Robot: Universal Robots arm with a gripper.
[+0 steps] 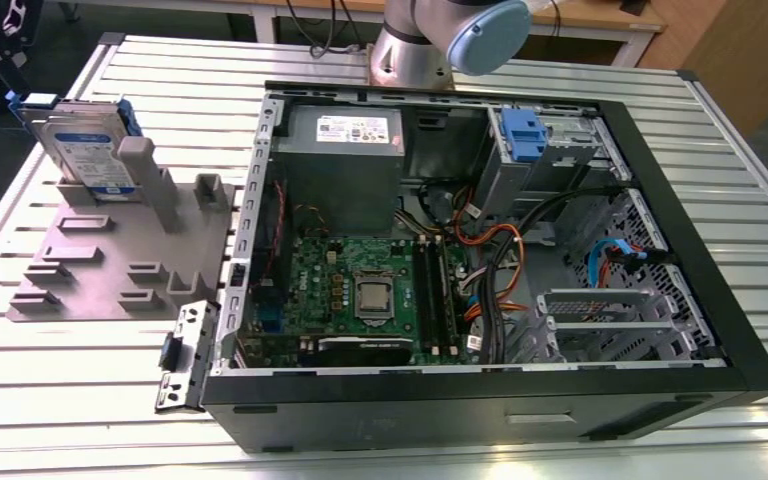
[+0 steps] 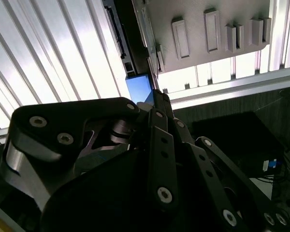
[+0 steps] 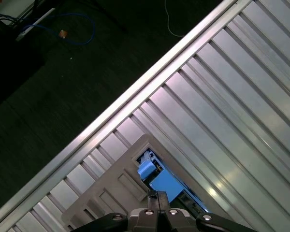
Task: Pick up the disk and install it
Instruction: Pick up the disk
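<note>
**Exterior view.** The disk stands on edge in a slot of the grey fixture. The fixture lies on the slatted table, just beside the open computer case, on the exterior view's left of it. The disk is outside the case and not installed. The arm rises from the table behind the case. Inside the case are a grey power supply box and a green motherboard.

**Second wrist view.** The gripper has its fingers pressed together, with nothing seen between them. The blue bracket of the disk lies just beyond the fingertips. The disk's dark edge runs on away from the tool past that bracket. The fixture lies beyond the tips, alongside the disk, with the table slats under both. Whether the tips touch the bracket cannot be told.

**First wrist view.** The gripper again has its two tips closed against each other. The blue bracket sits directly ahead of the tips, in line with them, on the disk seated in the fixture. The table extends beyond the tool. Past the table's edge is a dark floor.
</note>
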